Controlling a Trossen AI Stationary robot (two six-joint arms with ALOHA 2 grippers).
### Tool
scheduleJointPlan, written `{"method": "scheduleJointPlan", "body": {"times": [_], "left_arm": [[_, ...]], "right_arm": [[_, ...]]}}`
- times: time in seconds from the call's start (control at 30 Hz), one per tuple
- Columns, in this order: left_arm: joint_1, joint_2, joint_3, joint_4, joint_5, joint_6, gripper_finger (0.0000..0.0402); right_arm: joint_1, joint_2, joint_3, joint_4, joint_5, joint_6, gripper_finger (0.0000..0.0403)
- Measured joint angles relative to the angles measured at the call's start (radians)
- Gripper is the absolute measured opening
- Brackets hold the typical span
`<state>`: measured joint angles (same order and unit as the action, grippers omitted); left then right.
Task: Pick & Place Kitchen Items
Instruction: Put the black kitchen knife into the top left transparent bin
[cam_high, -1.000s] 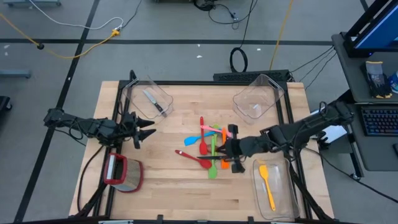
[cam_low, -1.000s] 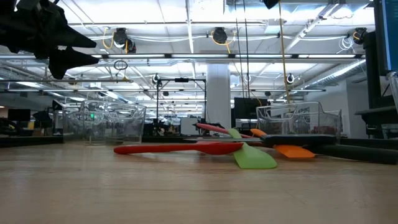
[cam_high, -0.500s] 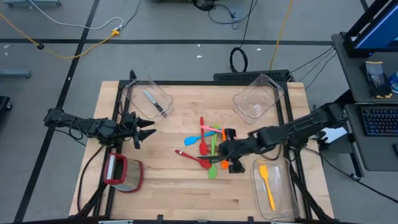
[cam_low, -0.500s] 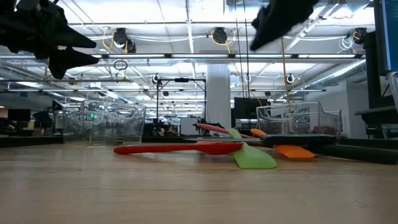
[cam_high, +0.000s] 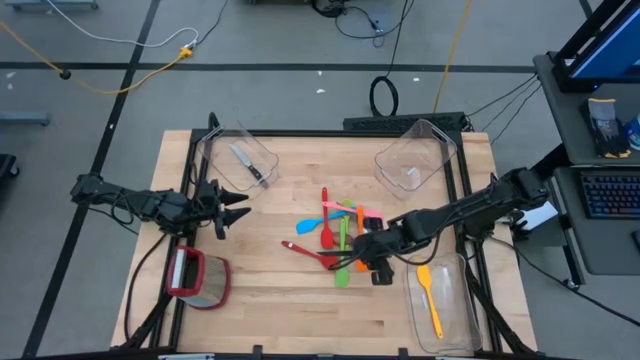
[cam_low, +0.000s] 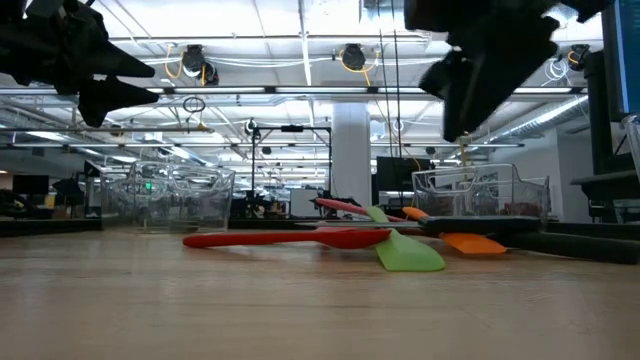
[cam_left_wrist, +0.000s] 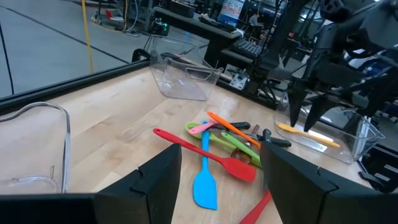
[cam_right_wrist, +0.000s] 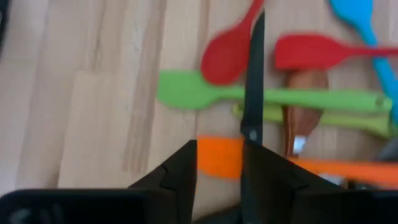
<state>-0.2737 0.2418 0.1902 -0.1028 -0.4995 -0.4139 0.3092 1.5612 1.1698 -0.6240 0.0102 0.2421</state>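
Observation:
A pile of kitchen items (cam_high: 340, 235) lies on the wooden table's middle: red, green, orange, blue and pink spatulas and spoons, plus a black-handled knife (cam_right_wrist: 252, 81). My right gripper (cam_high: 375, 262) hangs open above the pile's right side, tipped steeply down and well clear of the table in the low view (cam_low: 470, 100). The orange spatula head (cam_right_wrist: 217, 155) shows below the gap between its fingers. My left gripper (cam_high: 228, 205) waits open at the table's left, pointing toward the pile (cam_left_wrist: 217, 155).
A clear bin (cam_high: 440, 305) at the near right holds a yellow spatula (cam_high: 430, 300). Another clear bin (cam_high: 235, 160) at the far left holds a knife (cam_high: 247, 165). A third (cam_high: 415, 160) stands at the far right, and a red-rimmed container (cam_high: 200, 278) at the near left.
My right gripper has come down toward the pile and tipped more steeply downward, drifting slightly toward the table's near edge. The utensils have stayed where they were.

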Motion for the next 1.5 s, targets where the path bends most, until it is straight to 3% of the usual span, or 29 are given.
{"method": "scheduleJointPlan", "body": {"times": [0.27,0.47,1.17,1.5], "left_arm": [[0.0,0.0,0.0,0.0,0.0,0.0,0.0223],[0.0,0.0,0.0,-0.001,0.0,0.0,0.0223],[0.0,0.0,0.0,-0.002,0.0,0.027,0.0223],[0.0,0.0,0.0,-0.002,0.0,0.027,0.0223]], "right_arm": [[-0.001,0.009,0.0,-0.07,-0.012,0.007,0.0192],[-0.006,0.077,0.0,-0.111,-0.012,0.001,0.0215],[-0.014,0.209,0.0,-0.125,0.046,-0.052,0.021],[-0.013,0.222,0.0,-0.128,0.124,-0.053,0.0205]]}}
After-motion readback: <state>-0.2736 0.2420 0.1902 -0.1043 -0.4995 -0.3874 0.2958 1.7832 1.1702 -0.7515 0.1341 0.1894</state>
